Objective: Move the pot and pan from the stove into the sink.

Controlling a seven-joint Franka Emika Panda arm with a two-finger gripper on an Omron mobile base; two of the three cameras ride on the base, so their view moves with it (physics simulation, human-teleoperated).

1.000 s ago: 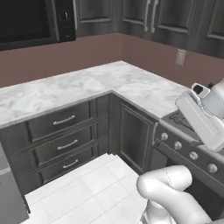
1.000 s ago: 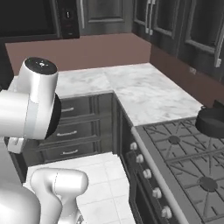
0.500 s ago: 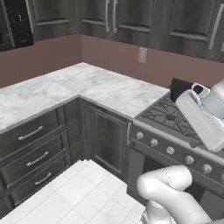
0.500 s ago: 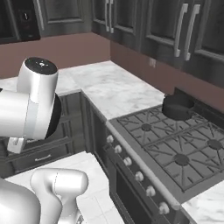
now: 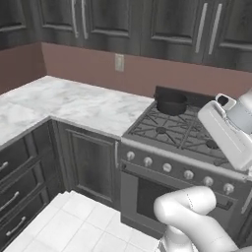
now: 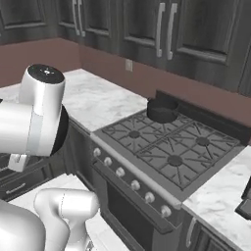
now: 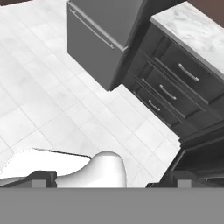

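Observation:
The pot [image 5: 171,103] is a short dark cylinder on the back left burner of the stove [image 5: 183,134]. From the other side, the pot [image 6: 163,110] sits at the far left of the stove's [image 6: 169,149] black grates. The pan and the sink are out of view. In the hand view my gripper [image 7: 113,180] is open, its two dark tips far apart with nothing between them. It looks down at white floor tiles, far from the stove top.
A white marble counter [image 5: 74,106] runs left of the stove over dark cabinets and drawers [image 7: 175,87]. More marble [image 6: 220,191] lies right of the stove, with a dark object [image 6: 245,202] at the picture's edge. Silver knobs [image 5: 167,167] line the stove front.
Both base views have swung along the counter, so the base has moved. The stove and pot now sit mid-picture instead of at the right edge. The gripper stays open.

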